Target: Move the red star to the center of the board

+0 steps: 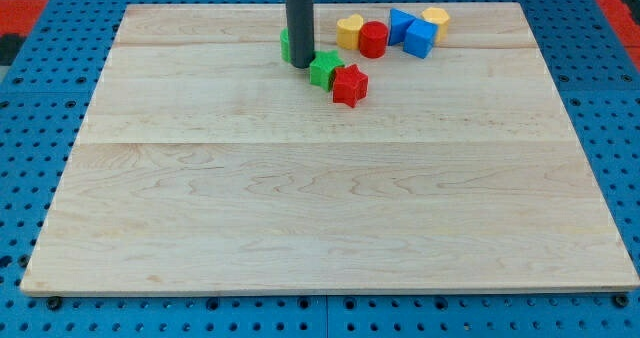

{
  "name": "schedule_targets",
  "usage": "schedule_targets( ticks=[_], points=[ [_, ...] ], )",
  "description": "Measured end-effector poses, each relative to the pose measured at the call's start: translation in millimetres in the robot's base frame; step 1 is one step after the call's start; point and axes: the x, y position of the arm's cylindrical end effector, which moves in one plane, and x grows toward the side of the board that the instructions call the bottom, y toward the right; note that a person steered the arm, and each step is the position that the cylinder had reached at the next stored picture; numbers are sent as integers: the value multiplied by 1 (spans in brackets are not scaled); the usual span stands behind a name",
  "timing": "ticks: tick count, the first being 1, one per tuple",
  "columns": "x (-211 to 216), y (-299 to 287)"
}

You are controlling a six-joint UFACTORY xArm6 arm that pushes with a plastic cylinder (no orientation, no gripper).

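The red star (350,85) lies near the view's top, a little right of the middle, touching a green star (324,69) on its upper left. My tip (300,65) stands just left of the green star, with the dark rod rising out of the view's top. A green block (286,45) is partly hidden behind the rod.
A cluster sits at the view's top right of the stars: a yellow block (349,30), a red cylinder (373,39), two blue blocks (401,24) (420,39) and another yellow block (436,19). The wooden board (320,198) lies on a blue pegboard.
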Motion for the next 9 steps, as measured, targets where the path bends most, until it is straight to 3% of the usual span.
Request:
schedule_targets(
  ticks=[1, 2, 3, 4, 5, 6, 7, 8, 9],
  points=[
    [32, -39],
    [49, 25],
    [3, 63],
    [-1, 57],
    [-2, 117],
    [22, 126],
    [72, 52],
    [104, 34],
    [125, 95]
  ],
)
